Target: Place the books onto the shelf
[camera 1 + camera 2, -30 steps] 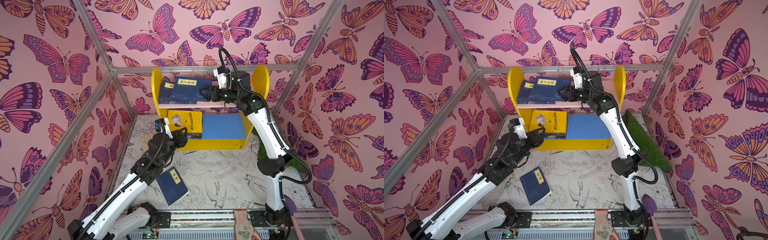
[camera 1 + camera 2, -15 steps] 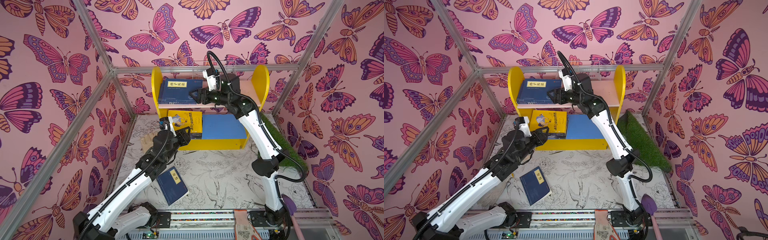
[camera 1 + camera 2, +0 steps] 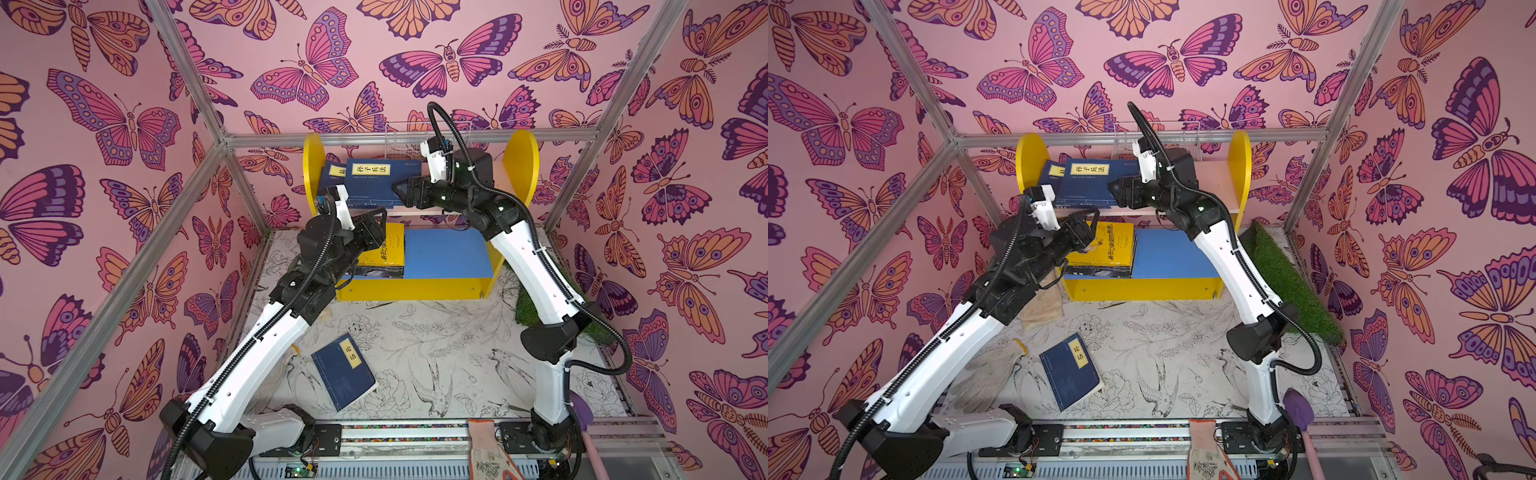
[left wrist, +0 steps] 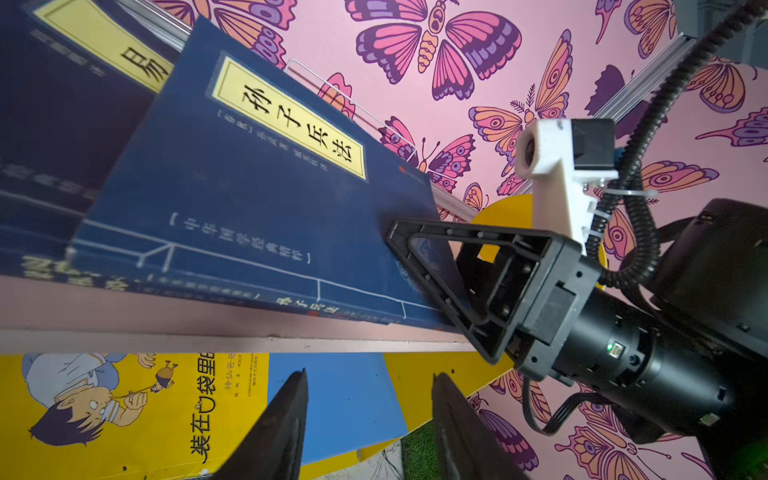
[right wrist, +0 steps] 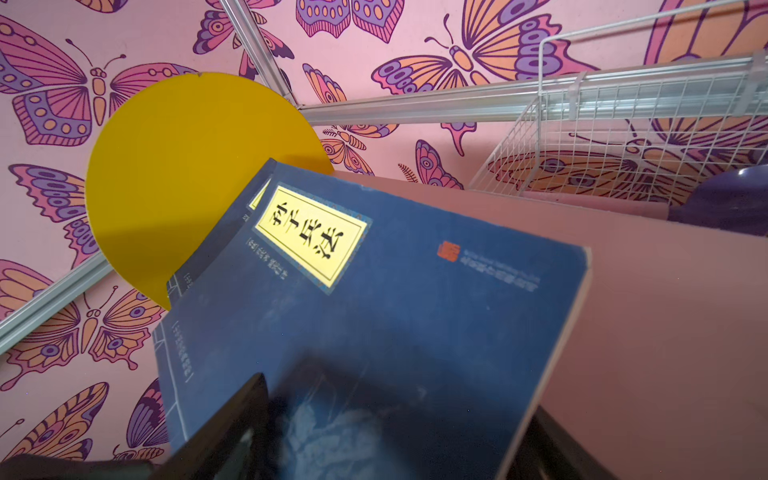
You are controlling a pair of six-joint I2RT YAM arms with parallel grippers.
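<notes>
Pink butterfly-printed walls (image 3: pixel 124 124) enclose a counter (image 3: pixel 436 345) covered by a white sheet of bird and flower line drawings. Two white-and-black arms rise from the rail at 6 o'clock of the counter: the left arm (image 3: pixel 257 365) leans toward 1 o'clock, the right arm (image 3: pixel 536 270) toward 11 o'clock. At 12 o'clock stands the small two-tier shelf (image 3: pixel 521 166) with yellow round-topped side panels, a pale pink upper board (image 5: pixel 644 311) and a blue lower board (image 3: pixel 449 253). A strip of green artificial turf (image 3: pixel 1291 282) lies at 3 o'clock.

Books, in both top views:
- **Upper board, 9 o'clock end:** a tilted navy paperback (image 3: pixel 370 183) with a yellow title label leans on a second navy paperback (image 3: pixel 330 178) beside the side panel.
- **Lower board, 9 o'clock end:** a bright yellow cartoon-boy paperback (image 4: pixel 124 407) tops a low dark stack (image 3: pixel 376 272).
- **Counter, 7 o'clock:** a loose navy paperback (image 3: pixel 343 376) with a yellow label lies flat, well apart from the shelf.

The right tool (image 3: pixel 401 192) sits at the 3 o'clock edge of the tilted navy paperback, its jaws spread wide with the book's corner between them. The left tool (image 4: pixel 370 374) hovers just in front of the lower tier, near the cartoon-boy paperback, with its jaws spread and nothing between them
</notes>
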